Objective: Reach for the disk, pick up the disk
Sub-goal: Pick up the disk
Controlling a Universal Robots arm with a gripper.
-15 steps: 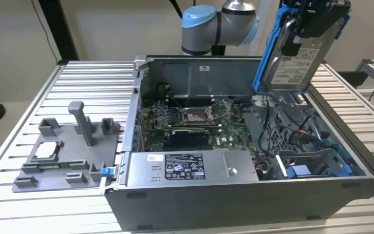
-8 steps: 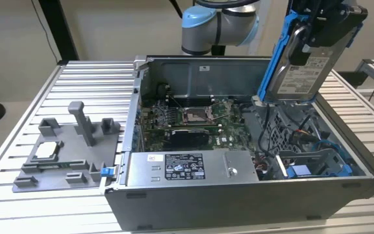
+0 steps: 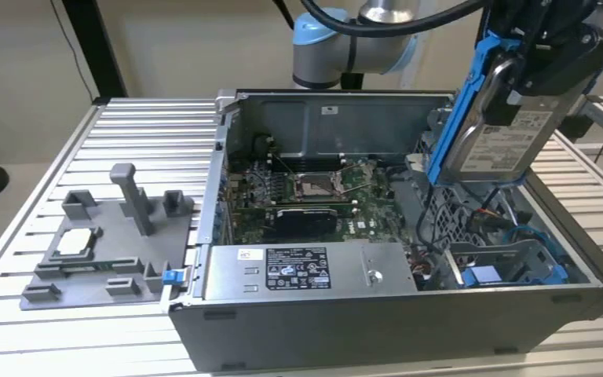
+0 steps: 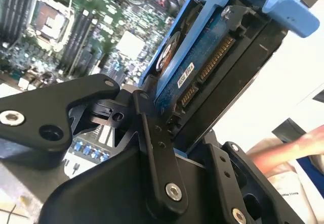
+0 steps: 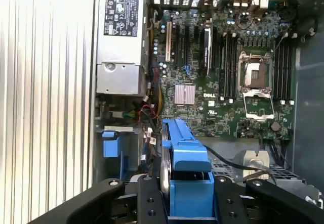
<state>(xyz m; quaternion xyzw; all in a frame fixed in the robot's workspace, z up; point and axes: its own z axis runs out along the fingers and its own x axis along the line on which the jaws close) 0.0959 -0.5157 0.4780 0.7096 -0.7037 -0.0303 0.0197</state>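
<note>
The gripper (image 3: 537, 67) holds the disk (image 3: 490, 129) aloft above the open computer case (image 3: 385, 314), its black fingers (image 4: 157, 148) clenched on the drive's broad flat faces, as seen in the exterior view. In the second wrist view the disk (image 4: 202, 72) sits between the fingers, tilted, connector side showing, over the motherboard (image 4: 76, 27). On the slatted desk (image 3: 29, 236), a grey fixture tray (image 3: 103, 259) lies at the exterior view's left, well apart from the drive.
</note>
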